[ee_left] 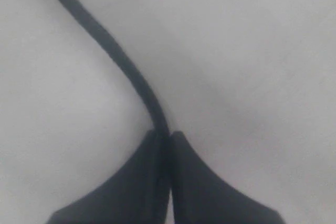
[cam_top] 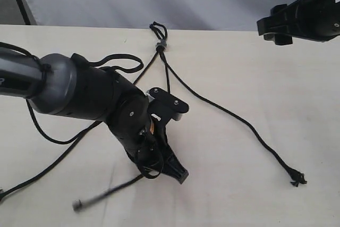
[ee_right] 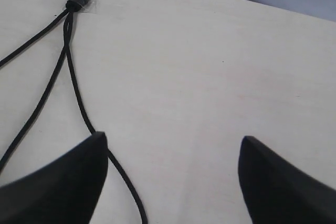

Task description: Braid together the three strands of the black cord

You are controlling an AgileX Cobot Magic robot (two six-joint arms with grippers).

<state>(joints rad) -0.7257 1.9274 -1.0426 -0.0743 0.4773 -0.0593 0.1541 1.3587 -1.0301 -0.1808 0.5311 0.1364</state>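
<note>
The thin, matte black cord (cam_top: 161, 43) lies on the pale, smooth table (cam_top: 255, 67), its three woven strands tied together at the far edge by a small grey band (cam_top: 162, 42) with tiny loops beyond it. Only one crossing shows below the band so far, so I judge the braid barely begun. From the band the right strand (cam_top: 234, 115) runs out in a loose curve to its frayed knot (cam_top: 297, 178). The left strand (cam_top: 53, 163) trails off towards the near left corner, and the middle strand (cam_top: 168, 75) drops straight down behind the left arm. The black two-fingered left gripper (cam_top: 180, 174) is low over the table with its fingers pinched tight on one strand, as its wrist view shows. It is most likely the middle one, whose tail (cam_top: 106, 192) is blurred beside it. The black right gripper (ee_right: 172, 139) hangs well apart near the far right corner, fingers spread wide and holding nothing. To do this crossing well, the held strand should be carried fully over its neighbour and laid flat with light tension towards the band, so the crossing sits snug against it. The right gripper could pin the cord just below the band first, since nothing visible anchors it and a pull might drag the whole bundle.
</note>
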